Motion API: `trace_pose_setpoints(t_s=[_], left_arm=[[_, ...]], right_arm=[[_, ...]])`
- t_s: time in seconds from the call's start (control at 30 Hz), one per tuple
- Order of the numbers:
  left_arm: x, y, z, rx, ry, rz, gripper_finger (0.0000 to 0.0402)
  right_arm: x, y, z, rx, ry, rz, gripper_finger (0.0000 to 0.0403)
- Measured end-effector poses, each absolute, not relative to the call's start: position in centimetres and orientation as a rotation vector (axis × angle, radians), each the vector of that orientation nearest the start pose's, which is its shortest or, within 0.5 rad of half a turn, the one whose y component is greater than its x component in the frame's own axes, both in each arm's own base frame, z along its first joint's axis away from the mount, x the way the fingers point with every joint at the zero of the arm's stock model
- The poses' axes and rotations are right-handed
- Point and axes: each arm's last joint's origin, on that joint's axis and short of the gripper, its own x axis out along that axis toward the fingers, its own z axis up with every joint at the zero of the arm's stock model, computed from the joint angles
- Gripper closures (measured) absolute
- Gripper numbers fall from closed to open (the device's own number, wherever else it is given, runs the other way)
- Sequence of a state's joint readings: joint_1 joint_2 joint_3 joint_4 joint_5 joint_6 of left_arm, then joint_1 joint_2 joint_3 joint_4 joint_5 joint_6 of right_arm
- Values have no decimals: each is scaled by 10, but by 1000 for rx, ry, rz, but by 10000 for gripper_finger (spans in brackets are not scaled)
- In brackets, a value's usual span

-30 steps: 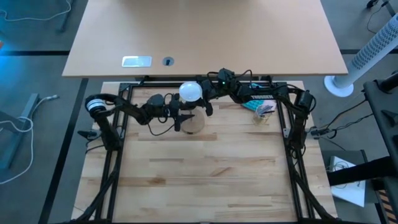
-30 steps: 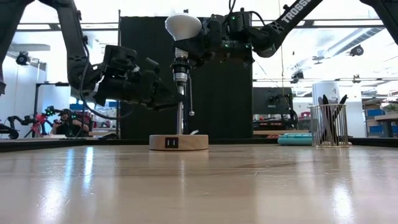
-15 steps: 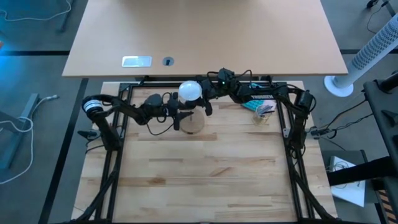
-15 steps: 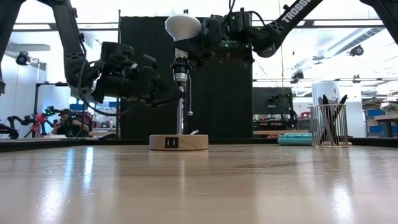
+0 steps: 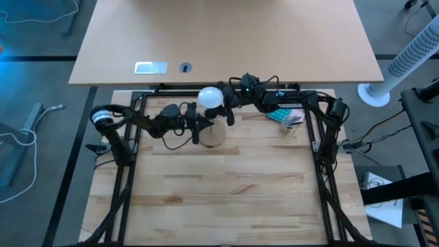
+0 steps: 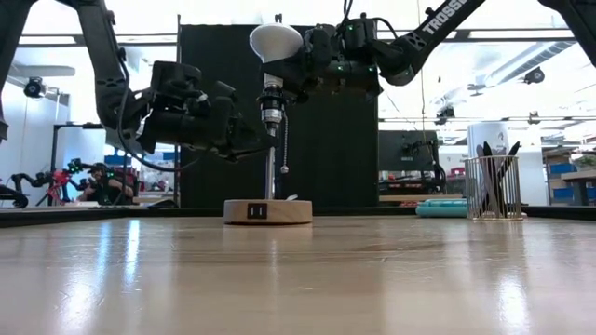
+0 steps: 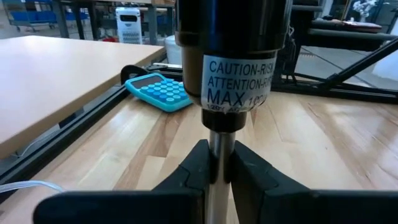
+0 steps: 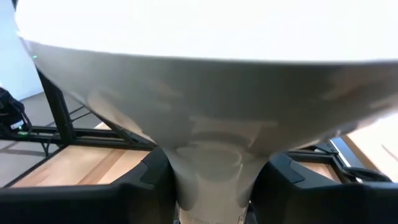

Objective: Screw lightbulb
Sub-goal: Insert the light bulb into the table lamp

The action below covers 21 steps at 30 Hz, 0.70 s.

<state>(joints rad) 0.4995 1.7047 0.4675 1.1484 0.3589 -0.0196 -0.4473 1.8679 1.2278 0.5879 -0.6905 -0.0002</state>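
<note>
A small lamp stands at the table's far middle: a round wooden base (image 6: 268, 212), a thin metal post, and a black socket (image 6: 271, 104). The white lightbulb (image 6: 276, 41) sits upright over the socket with its neck down; it also shows in the high view (image 5: 210, 97). My left gripper (image 6: 264, 147) comes from the table's left and is shut on the post just under the socket. My right gripper (image 6: 281, 76) comes from the table's right and is shut on the lightbulb's neck. My left gripper pinches the lamp's metal post (image 7: 219, 163) between its two fingers, just below the black socket. The fingers come level from the table's left and lie across the post. The lamp stands upright with its wooden base on the table. My right gripper pinches the lightbulb's narrow pale neck (image 8: 211, 163) between its two fingers, under the white globe. The fingers come level from the table's right, across the neck. The lightbulb stands upright, base down in or over the socket; the joint is hidden.
A pull chain (image 6: 283, 154) hangs from the socket beside the post. A blue calculator (image 7: 159, 91) and a wire mesh pen holder (image 6: 493, 187) stand at the table's far right. A tan desk (image 5: 226, 41) lies beyond the far edge. The near half of the table is bare wood.
My left gripper has closed on the lamp post. The pull chain has swung slightly toward the post. The lightbulb stays upright in my right gripper.
</note>
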Motion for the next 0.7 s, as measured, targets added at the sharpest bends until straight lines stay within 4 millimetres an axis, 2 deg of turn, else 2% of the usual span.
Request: trace_pose_setpoints(t_s=[0.43,0.7], left_arm=[[255,131,147,-50,83,248,371],[258,136,151,-49,117,343,372]], right_arm=[[387,-166,257,2,55,174,260],[393,-170,272,-50,141,106,265]])
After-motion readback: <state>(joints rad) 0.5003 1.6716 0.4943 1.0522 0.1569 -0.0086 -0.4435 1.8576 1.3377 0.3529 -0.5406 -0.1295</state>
